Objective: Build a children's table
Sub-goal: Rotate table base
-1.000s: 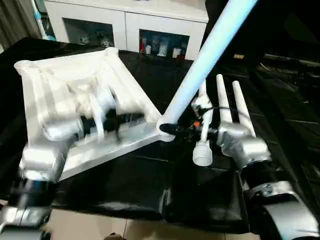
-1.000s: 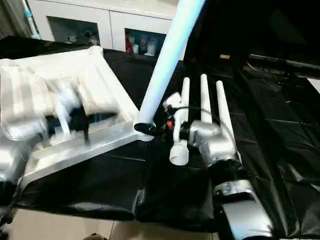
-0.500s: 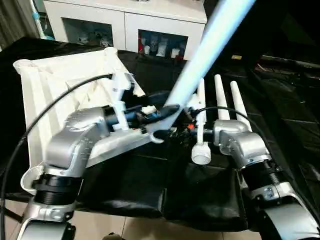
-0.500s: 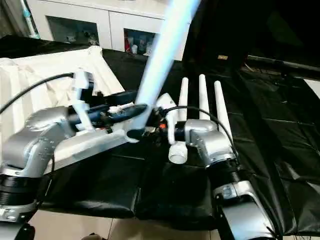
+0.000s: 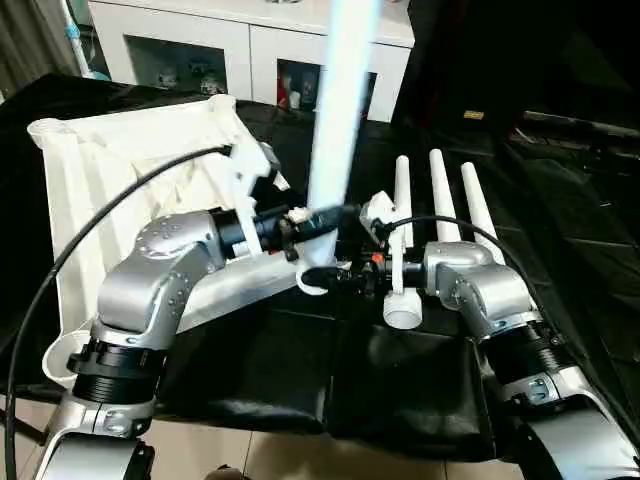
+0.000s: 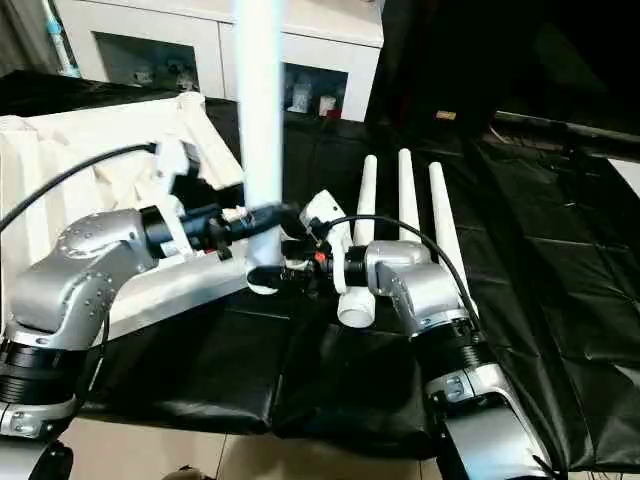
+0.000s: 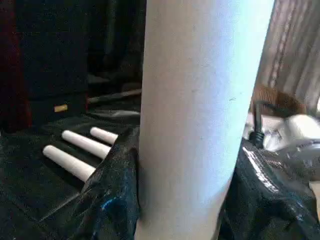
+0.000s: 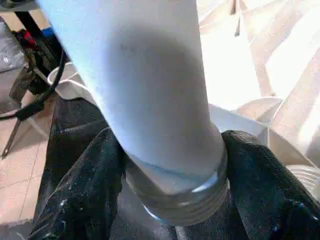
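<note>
Your tabletop [image 5: 110, 190] lies underside up on the black sheet [image 5: 300, 370], ribs showing, on the outer side of your left gripper [image 5: 325, 222]; its near corner socket [image 5: 312, 280] sits just below that gripper's fingers. The white cabinet [image 5: 240, 40] stands beyond the tabletop, well apart from both grippers.

The leg in hand [image 5: 338, 110] stands close to upright at that corner socket. Your left gripper is clamped on its shaft a little above the base; in the left wrist view a black finger [image 7: 112, 195] presses each side of the tube. Your right gripper [image 5: 325, 276] is clamped lower down, at the threaded end [image 8: 175, 197], with black fingers [image 8: 85, 195] wrapping both sides just above the socket rim.

Three spare legs [image 5: 435, 210] lie side by side on the sheet, beyond your right wrist, the nearest one touching or passing under it; I cannot tell which.
</note>
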Available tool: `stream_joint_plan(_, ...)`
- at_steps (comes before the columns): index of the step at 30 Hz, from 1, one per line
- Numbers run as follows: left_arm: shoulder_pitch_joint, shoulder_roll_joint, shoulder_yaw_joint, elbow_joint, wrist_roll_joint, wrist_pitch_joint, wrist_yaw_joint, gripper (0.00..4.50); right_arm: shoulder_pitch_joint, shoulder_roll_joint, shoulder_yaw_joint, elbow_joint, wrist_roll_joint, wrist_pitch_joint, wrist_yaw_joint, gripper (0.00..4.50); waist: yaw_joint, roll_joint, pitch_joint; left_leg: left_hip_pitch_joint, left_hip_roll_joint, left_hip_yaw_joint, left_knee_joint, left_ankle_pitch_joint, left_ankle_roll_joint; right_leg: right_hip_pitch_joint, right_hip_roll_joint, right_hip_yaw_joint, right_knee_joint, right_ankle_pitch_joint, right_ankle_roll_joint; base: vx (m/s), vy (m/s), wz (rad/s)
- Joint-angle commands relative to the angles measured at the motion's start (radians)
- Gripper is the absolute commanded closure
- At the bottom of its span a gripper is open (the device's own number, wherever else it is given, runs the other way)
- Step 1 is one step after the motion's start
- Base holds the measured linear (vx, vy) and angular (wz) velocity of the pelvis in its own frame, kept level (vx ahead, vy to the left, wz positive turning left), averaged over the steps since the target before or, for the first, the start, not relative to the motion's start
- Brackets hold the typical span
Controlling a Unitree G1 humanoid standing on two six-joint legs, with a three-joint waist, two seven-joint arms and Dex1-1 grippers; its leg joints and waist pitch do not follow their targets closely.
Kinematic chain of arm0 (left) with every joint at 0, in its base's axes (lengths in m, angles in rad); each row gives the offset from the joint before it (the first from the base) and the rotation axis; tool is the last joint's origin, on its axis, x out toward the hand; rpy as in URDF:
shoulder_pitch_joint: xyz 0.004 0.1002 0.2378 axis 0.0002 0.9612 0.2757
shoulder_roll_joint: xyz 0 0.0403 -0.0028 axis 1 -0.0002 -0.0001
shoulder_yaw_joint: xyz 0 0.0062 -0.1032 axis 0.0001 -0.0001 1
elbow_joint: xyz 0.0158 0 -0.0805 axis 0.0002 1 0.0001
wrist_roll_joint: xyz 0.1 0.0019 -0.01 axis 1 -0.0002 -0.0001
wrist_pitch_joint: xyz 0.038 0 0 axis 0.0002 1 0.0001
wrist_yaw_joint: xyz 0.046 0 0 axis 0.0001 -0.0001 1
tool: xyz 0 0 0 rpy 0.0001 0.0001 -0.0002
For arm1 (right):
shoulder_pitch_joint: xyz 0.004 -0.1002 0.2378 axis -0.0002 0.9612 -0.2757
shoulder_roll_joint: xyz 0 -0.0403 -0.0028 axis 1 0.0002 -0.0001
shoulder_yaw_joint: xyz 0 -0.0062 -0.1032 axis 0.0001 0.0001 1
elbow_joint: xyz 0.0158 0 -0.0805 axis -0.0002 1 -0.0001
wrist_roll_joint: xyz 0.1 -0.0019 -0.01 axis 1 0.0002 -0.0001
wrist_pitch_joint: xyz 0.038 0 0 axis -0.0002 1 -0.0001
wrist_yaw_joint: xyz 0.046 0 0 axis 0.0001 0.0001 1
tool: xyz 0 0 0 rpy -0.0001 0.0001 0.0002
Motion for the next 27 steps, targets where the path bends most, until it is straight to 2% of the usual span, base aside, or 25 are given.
stream_joint_plan(1,-0.033,-0.021,0.025,-0.004,-0.048,0.027,0.031,2.53,-0.003,-0.002,0.017,-0.035,-0.019,-0.025,-0.009,1.83,0.005,0.010,-0.072,0.010,0.041,-0.010,-0.061,-0.088,0.033,0.065,-0.085,0.057,-0.066,0.024,-0.221,0.000,0.000,0.00)
stream_joint_plan(3,-0.044,-0.019,0.047,-0.001,-0.068,0.068,0.050,2.53,-0.005,0.011,-0.013,-0.039,-0.002,-0.063,-0.025,1.83,0.005,0.011,-0.072,0.009,0.042,-0.010,-0.060,-0.089,0.028,0.066,-0.086,0.057,-0.066,0.018,-0.218,0.000,0.000,0.00)
stream_joint_plan(4,-0.046,-0.015,0.049,0.001,-0.067,0.073,0.048,2.53,-0.009,0.016,-0.032,-0.047,0.026,-0.048,-0.019,1.83,0.004,0.011,-0.072,0.010,0.040,-0.010,-0.060,-0.089,0.028,0.064,-0.084,0.057,-0.065,0.016,-0.217,0.000,0.000,0.00)
stream_joint_plan(5,-0.048,-0.010,0.049,0.002,-0.065,0.077,0.048,2.53,-0.011,0.016,-0.041,-0.055,0.040,-0.046,-0.012,1.31,0.005,0.012,-0.072,0.011,0.041,-0.011,-0.060,-0.089,0.030,0.064,-0.085,0.057,-0.066,0.015,-0.219,0.000,0.000,0.00)
stream_joint_plan(8,-0.053,0.007,0.045,0.007,-0.058,0.097,0.052,2.55,-0.013,0.003,-0.043,-0.085,0.066,-0.036,0.022,1.18,0.006,0.012,-0.073,0.011,0.041,-0.011,-0.059,-0.073,0.036,0.066,-0.083,0.057,-0.062,0.043,-0.217,0.000,0.000,0.00)
stream_joint_plan(10,-0.055,0.015,0.042,0.009,-0.056,0.114,0.055,2.56,-0.014,-0.004,-0.042,-0.099,0.072,-0.030,0.033,0.85,0.007,0.012,-0.074,0.010,0.041,-0.011,-0.059,-0.063,0.045,0.066,-0.082,0.057,-0.061,0.060,-0.216,0.000,0.000,0.00)
stream_joint_plan(16,-0.059,0.017,0.028,-0.007,-0.073,0.152,0.046,2.57,-0.043,-0.010,-0.045,-0.090,0.065,-0.029,0.013,0.49,0.008,0.013,-0.073,0.011,0.040,-0.011,-0.059,-0.078,0.028,0.065,-0.084,0.058,-0.064,0.020,-0.212,0.000,0.000,0.00)
stream_joint_plan(18,-0.060,0.013,0.026,-0.014,-0.079,0.155,0.046,2.57,-0.045,-0.014,-0.040,-0.091,0.066,-0.020,0.017,0.49,0.009,0.013,-0.074,0.010,0.040,-0.010,-0.059,-0.074,0.027,0.066,-0.084,0.057,-0.064,0.027,-0.213,0.000,0.000,0.00)
stream_joint_plan(19,-0.061,0.011,0.022,-0.019,-0.082,0.158,0.045,2.57,-0.047,-0.017,-0.033,-0.093,0.066,-0.012,0.024,0.46,0.010,0.009,-0.074,0.010,0.040,-0.010,-0.058,-0.065,0.030,0.067,-0.083,0.057,-0.063,0.039,-0.214,0.000,0.000,0.00)
stream_joint_plan(24,-0.062,0.001,0.022,-0.047,-0.113,0.179,0.036,2.57,-0.056,-0.022,-0.012,-0.089,0.070,0.015,0.047,0.46,0.011,0.008,-0.073,0.008,0.039,-0.010,-0.058,-0.065,0.037,0.068,-0.084,0.056,-0.063,0.035,-0.217,0.000,0.000,0.00)
stream_joint_plan(25,-0.062,0.000,0.022,-0.049,-0.114,0.181,0.037,2.57,-0.057,-0.021,-0.010,-0.087,0.072,0.019,0.048,0.75,0.011,0.008,-0.073,0.008,0.040,-0.010,-0.058,-0.065,0.036,0.067,-0.084,0.057,-0.063,0.030,-0.214,0.000,0.000,0.00)
stream_joint_plan(27,-0.063,-0.001,0.023,-0.049,-0.115,0.182,0.039,2.57,-0.060,-0.019,-0.008,-0.083,0.074,0.024,0.050,0.83,0.011,0.006,-0.074,0.009,0.040,-0.010,-0.057,-0.063,0.036,0.067,-0.084,0.057,-0.063,0.027,-0.212,0.000,0.000,0.00)
